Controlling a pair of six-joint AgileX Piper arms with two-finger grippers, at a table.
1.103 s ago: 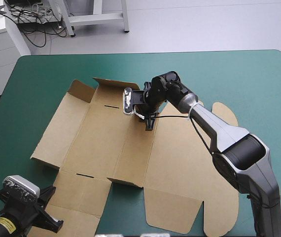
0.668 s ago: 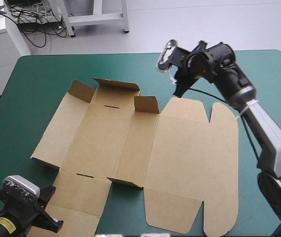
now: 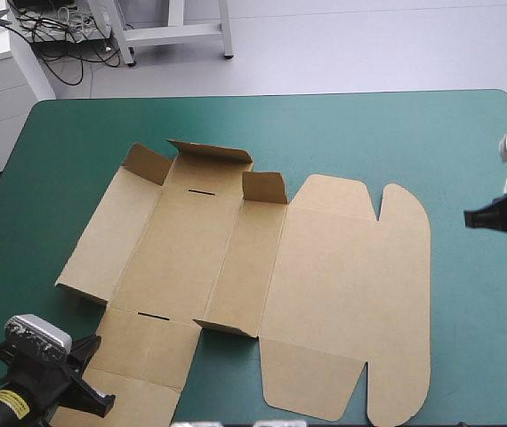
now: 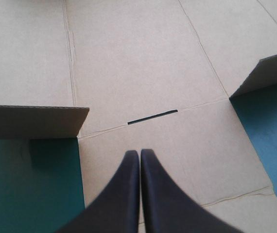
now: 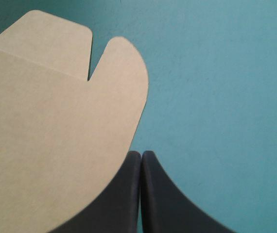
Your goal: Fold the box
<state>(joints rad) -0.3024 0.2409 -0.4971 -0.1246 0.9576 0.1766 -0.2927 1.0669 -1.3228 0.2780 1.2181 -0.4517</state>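
While my left gripper [image 4: 139, 153] hangs with its black fingers pressed together into one point, clamping nothing, it sits over the box's [image 3: 236, 258] near panel [image 4: 187, 155], just short of the thin slot [image 4: 152, 116] cut along the crease. My fingertips do not touch the board. Either side of that panel a short brown wall [image 4: 31, 121] stands up off the sheet, and each one runs out of my wrist's sight.

From above, the box lies opened out across the middle of the teal-green table [image 3: 396, 133], mostly flat. Small flaps [image 3: 265, 187] are raised along its far edge. My left wrist covers the box's near-left corner, and its near edge is partly cut off too.

Over to my right gripper [image 5: 141, 154]: fingers together as well, holding nothing. It is off the box, above bare cover just beside the rounded tab [image 5: 121, 73] at the far-right corner. From above only its tip pokes in, beyond the box's right edge, with the arm behind it out of sight.
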